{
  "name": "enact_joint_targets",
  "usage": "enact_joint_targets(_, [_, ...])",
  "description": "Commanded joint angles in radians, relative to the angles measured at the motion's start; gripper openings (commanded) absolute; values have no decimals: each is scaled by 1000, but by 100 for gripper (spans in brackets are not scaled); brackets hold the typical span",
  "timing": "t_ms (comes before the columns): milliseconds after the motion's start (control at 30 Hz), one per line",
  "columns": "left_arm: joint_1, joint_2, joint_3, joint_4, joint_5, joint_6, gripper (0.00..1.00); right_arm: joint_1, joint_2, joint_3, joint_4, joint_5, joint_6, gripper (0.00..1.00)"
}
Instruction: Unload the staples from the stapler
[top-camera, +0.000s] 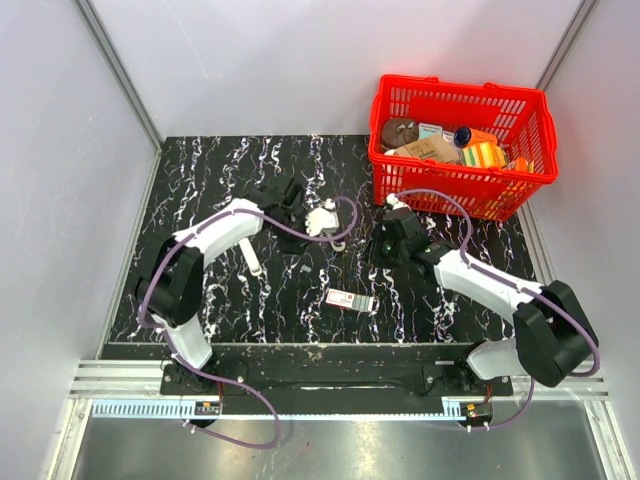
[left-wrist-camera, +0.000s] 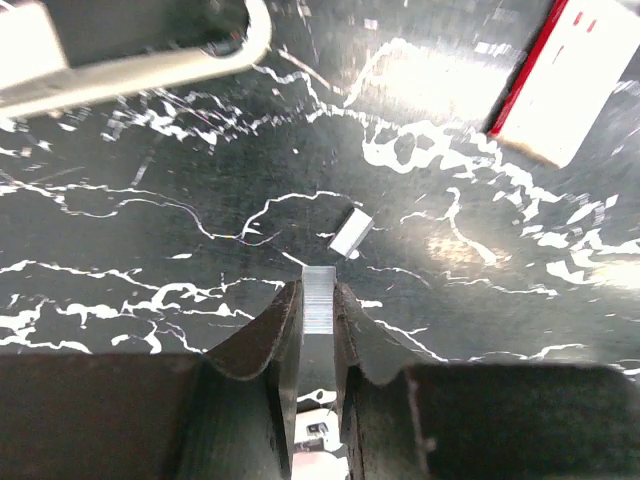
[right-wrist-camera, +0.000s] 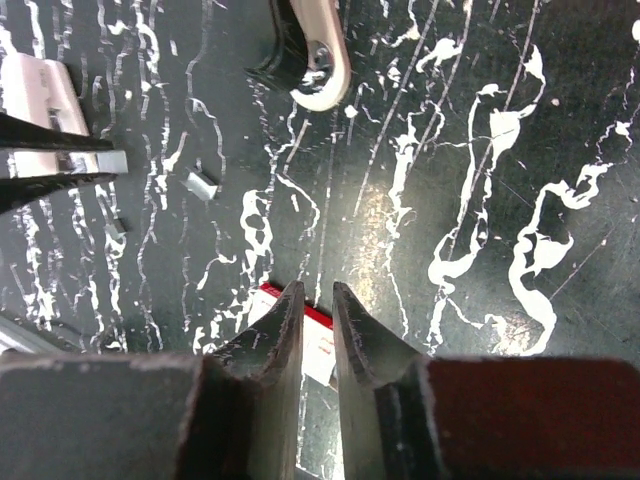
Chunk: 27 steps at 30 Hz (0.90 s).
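The black marbled counter (top-camera: 200, 200) carries a red basket (top-camera: 465, 188) in its far right corner, well apart from the work. My two tools meet near the counter's middle. My right tool (right-wrist-camera: 317, 290) is drawn nearly together with nothing between, and it hangs over the pink-and-white box (top-camera: 350, 300), which lies toward the near edge.

What I take for the stapler (left-wrist-camera: 150, 65), a pale base with a dark top, lies flat just past my left tool (left-wrist-camera: 318, 290). From above I cannot pick it out. That left tool is clamped on a strip of staples (left-wrist-camera: 318, 308), and a short loose piece (left-wrist-camera: 350, 232) lies on the counter just ahead of it.

I judge the stapler light, stiff and slick, so I would pinch it across its long sides near the middle. The strip looks brittle and likely to snap at its seams, so a light squeeze on its flat sides suits it.
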Motion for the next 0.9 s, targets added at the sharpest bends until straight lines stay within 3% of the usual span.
enact_joint_targets(0, [40,-107,126,-90,177,-121,0,-2,-101,24,56,-36,-32,27])
enact_joint_targets(167, [97,-138,266,-108,444,-303,0,-2,-218,39,136,-89,-58,45])
enact_joint_targets(300, [121,-154,332,77,646,-625,0,-3,-272,92,148,-143,-78,52])
enact_joint_targets(367, [126,-187,291,298,699,-859,0,-2,-285,120,153,-168,-81,54])
enact_joint_targets(567, [132,-204,98,1282,771,-1787,1,-2,-327,162,225,-232,-40,57])
enact_joint_targets(667, [134,-191,13,1633,728,-2094,4,-3,-342,174,258,-255,-3,56])
enact_joint_targets(733, [132,-202,-13,1715,704,-2152,5,-3,-354,168,297,-275,20,57])
enact_joint_targets(867, [134,-234,-50,1679,694,-2132,5,-2,-361,159,349,-307,57,57])
